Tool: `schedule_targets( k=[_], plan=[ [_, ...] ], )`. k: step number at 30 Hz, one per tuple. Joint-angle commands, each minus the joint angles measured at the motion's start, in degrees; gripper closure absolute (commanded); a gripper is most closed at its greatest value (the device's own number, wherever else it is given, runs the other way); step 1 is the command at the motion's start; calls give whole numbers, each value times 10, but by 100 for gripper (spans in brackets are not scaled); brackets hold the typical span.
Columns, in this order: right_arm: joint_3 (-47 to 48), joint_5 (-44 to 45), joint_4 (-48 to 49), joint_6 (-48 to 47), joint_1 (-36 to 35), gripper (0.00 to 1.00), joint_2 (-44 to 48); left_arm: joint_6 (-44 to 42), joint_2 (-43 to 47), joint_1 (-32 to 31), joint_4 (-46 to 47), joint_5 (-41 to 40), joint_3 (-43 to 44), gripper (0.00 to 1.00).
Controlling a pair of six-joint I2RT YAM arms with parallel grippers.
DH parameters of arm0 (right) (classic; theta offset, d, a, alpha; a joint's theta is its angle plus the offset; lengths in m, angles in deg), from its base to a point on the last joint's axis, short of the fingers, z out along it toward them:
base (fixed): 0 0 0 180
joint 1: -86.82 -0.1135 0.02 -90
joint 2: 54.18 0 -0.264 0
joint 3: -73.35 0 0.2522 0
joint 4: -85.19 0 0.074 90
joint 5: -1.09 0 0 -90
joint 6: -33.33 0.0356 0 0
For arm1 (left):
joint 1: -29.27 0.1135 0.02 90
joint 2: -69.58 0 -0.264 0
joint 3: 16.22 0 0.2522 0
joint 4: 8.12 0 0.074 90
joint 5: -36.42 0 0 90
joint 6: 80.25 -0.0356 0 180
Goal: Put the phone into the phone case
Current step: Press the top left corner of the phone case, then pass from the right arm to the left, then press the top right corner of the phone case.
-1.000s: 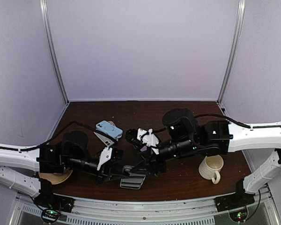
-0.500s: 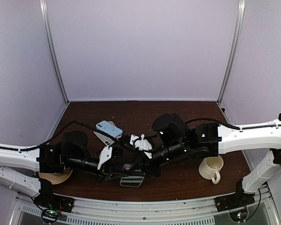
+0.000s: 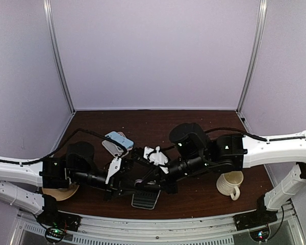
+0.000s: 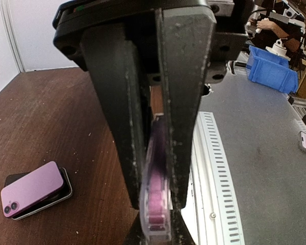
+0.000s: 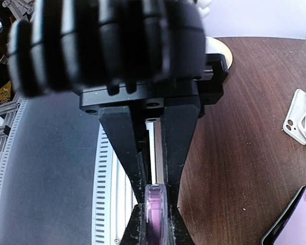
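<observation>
A clear phone case [image 4: 157, 220] with purple showing inside is held edge-on above the table's front edge. I cannot tell whether the purple is a phone. My left gripper [image 4: 155, 204] is shut on the phone case from one end. From the other end my right gripper [image 5: 157, 199] is shut on the same phone case [image 5: 156, 217]. In the top view the left gripper [image 3: 131, 185] and the right gripper [image 3: 145, 179] meet tip to tip and hide only part of the case. A purple phone [image 4: 33, 187] lies camera side up on a dark slab on the table, and the purple phone [image 5: 297, 219] also shows at the right wrist view's corner.
A blue case [image 3: 118, 138] and a white case [image 3: 111, 148] lie behind the left arm. A cream mug [image 3: 230, 184] stands at the right, a tan plate [image 3: 56, 194] at the left. The dark slab [image 3: 145, 200] sits well back from the slotted front rail [image 4: 217, 178].
My right gripper has moved left and down to the held case and shut on its free end. The left gripper has kept its grip, almost still.
</observation>
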Motion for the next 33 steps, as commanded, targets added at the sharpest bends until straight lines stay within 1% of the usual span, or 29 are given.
schedule_targets(
  k=[1,3,4,6,10,11,12,14,16,17,19,20,21,22,24,25,27,28,31,33],
  plan=[
    [19,33,16,34,8,100,47,11,14,-1,54,-16,17,83],
    [24,31,17,34,8,100,56,13,12,-2,52,-18,14,71],
    [28,29,16,33,8,100,60,12,11,-1,51,-19,13,68],
    [36,30,10,30,8,100,67,11,6,-2,43,-23,12,66],
    [47,40,5,24,8,100,80,9,-5,-1,34,-17,17,67],
    [49,40,4,23,8,100,81,9,-8,-1,35,-16,19,68],
    [51,40,3,22,8,100,80,9,-10,-2,36,-16,22,72],
    [55,39,-1,22,8,100,78,9,-12,-2,40,-15,26,85],
    [57,37,-3,24,9,100,76,9,-13,-2,46,-13,29,97],
    [56,36,-3,25,8,100,76,11,-12,-2,49,-12,29,100],
    [52,37,-1,27,8,100,80,18,-7,-2,56,-13,29,100],
    [47,39,1,30,8,94,84,22,-2,-2,63,-15,28,100],
    [40,45,4,32,8,78,89,26,3,-2,71,-19,26,100],
    [32,53,7,35,9,65,96,32,11,-2,82,-23,23,100],
    [11,66,16,40,10,44,111,40,26,-2,108,-31,15,100],
    [-3,71,24,43,11,39,120,43,32,-2,118,-33,11,100],
    [-29,78,46,51,13,30,135,45,40,-1,127,-36,8,100],
    [-42,81,59,56,13,28,141,46,42,-1,127,-35,9,100],
    [-63,81,87,68,14,28,147,47,42,-1,125,-31,13,100],
    [-71,81,97,75,14,34,147,49,42,-1,127,-28,13,100]
  ],
)
